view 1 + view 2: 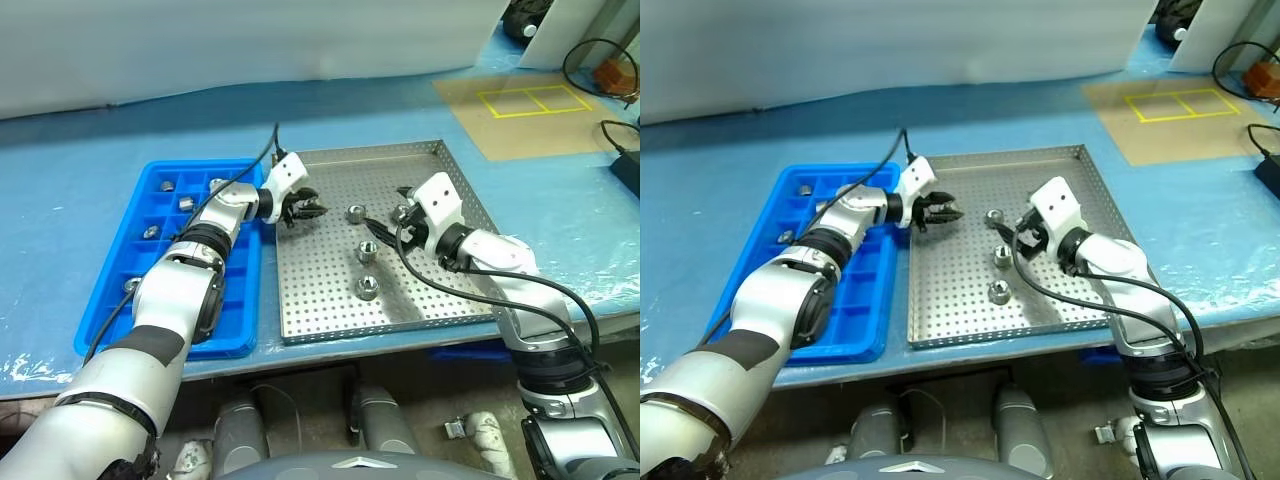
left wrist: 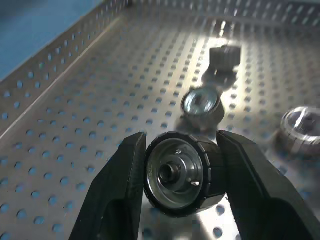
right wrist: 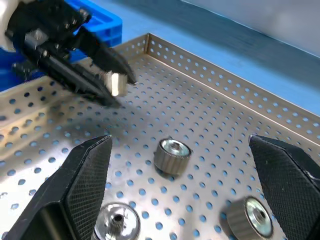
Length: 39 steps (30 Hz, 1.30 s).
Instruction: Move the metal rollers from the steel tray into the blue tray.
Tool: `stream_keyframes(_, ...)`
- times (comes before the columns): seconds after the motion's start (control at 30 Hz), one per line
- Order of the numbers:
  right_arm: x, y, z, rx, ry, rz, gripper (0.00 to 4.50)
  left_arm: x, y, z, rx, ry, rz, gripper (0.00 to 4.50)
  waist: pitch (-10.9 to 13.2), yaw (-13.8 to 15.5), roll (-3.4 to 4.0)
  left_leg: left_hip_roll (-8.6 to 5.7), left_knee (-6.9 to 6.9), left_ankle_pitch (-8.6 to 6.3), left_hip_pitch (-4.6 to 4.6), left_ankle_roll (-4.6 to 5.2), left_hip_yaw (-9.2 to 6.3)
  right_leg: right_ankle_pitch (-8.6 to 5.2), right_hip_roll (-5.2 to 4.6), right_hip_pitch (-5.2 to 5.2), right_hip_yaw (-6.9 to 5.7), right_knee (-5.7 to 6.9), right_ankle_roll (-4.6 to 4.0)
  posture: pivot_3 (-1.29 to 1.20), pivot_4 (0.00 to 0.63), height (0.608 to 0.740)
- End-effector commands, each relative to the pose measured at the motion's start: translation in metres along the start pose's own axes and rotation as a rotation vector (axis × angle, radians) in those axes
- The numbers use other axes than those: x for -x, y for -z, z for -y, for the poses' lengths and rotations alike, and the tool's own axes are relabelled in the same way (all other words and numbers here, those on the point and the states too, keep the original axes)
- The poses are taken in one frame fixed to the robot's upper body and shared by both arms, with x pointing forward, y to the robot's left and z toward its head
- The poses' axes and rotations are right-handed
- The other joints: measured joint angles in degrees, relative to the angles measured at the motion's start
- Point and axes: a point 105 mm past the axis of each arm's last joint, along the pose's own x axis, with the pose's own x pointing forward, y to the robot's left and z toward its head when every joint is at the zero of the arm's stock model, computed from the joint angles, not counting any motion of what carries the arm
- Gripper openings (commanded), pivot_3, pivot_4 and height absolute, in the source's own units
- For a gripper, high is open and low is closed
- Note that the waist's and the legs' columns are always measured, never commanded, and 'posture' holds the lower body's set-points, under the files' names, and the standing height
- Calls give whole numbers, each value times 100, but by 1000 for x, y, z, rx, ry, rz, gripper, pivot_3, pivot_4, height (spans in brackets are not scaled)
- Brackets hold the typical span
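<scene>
The steel tray lies mid-table, with the blue tray beside it on the left. My left gripper hovers over the steel tray's left part, shut on a metal roller; the right wrist view shows the same held roller. Four loose rollers rest on the perforated floor. My right gripper stands open just right of them, its jaws wide above one roller with nothing between them. Several rollers sit in the blue tray's compartments.
The table is covered with a blue sheet. A piece of cardboard with yellow tape squares lies at the back right. Black cables run along the right edge. The trays sit close to the table's front edge.
</scene>
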Motion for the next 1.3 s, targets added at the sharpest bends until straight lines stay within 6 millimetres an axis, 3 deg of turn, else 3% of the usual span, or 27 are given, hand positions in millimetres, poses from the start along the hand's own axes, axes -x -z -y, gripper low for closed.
stream_keyframes(0.03,-6,-12,-1,30,-26,49,4500,13,-40,-7,-24,30,162,1911,0,16,0,0,-2,0,0,0,0,0,0,0,0,0,0,-428,150,740)
stream_keyframes(0.2,-20,-18,-8,36,-92,76,4500,40,-43,-12,-45,30,202,1911,2,35,3,4,-12,3,4,-4,1,0,1,-5,-2,1,-1,-332,150,740)
stream_keyframes(0.37,-37,-22,-14,40,-160,102,4500,84,-20,2,-39,3,186,1911,2,139,5,8,-25,5,8,-8,6,-2,2,-8,-3,1,-4,-179,150,740)
stream_keyframes(0.5,-58,-31,-22,48,-241,134,4500,123,-4,14,-36,-130,136,1911,4,287,5,15,-31,9,-18,-14,3,-6,3,-35,-19,11,-10,-50,150,740)
stream_keyframes(0.8,-90,-48,-54,82,-436,202,4500,194,-4,22,-20,-444,122,1911,5,711,8,17,-31,19,-33,-31,-1,-7,-1,-54,-31,26,-10,125,150,740)
stream_keyframes(0.97,-96,-50,-64,77,-479,223,4500,229,26,12,59,-643,62,1911,5,792,8,20,-36,20,-37,-35,-5,-7,1,-59,-33,25,-9,167,150,740)
stream_keyframes(1.07,-96,-52,-66,69,-491,235,4500,234,39,13,99,-670,58,1911,5,801,8,19,-36,22,-37,-38,-9,-7,1,-59,-34,27,-9,163,150,740)
stream_keyframes(1.3,-90,-45,-60,66,-464,215,4500,213,47,10,149,-613,69,1911,5,830,7,18,-35,22,-37,-38,-11,-7,1,-58,-35,28,-9,104,150,740)
